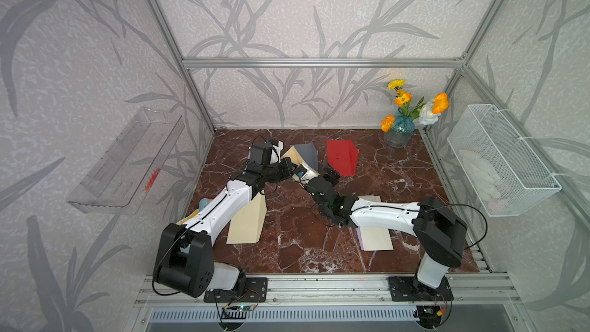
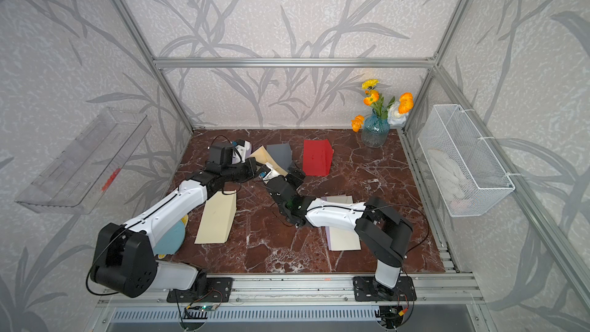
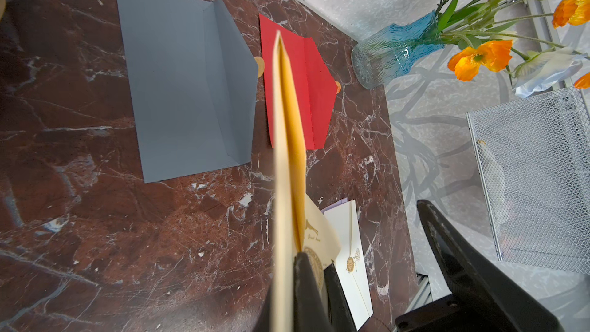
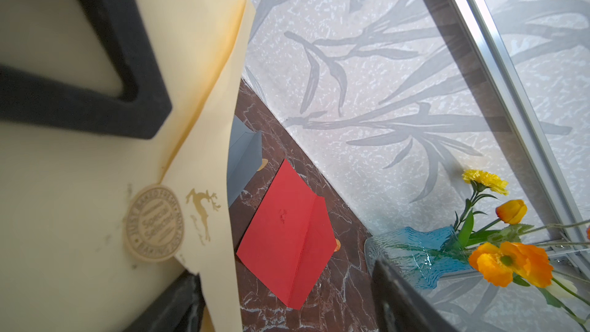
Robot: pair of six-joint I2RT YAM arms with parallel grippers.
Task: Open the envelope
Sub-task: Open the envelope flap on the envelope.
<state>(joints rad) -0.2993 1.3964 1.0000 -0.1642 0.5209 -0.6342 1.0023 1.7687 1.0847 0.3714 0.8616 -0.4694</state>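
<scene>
The left claw is clenching a cream envelope and holding it edge-up above the bench, toward the middle of the far edge and just in front of a grey envelope. The cream envelope's pointed flap, printed with a gold deer, is standing slightly away from the body, with a warm yellow gap showing along the fold. Its tip is lying under a round paper seal.

The right claw is hanging released, its jaws spread wide. One finger is sitting just beside the flap's tip, and the other is standing well apart from the paper.

The grey envelope and a red envelope are lying flat with their flaps open near the far edge. A blue glass vase of flowers is standing in the far right corner. Two more cream envelopes are lying nearer the front edge, one under the left arm and one under the right arm.
</scene>
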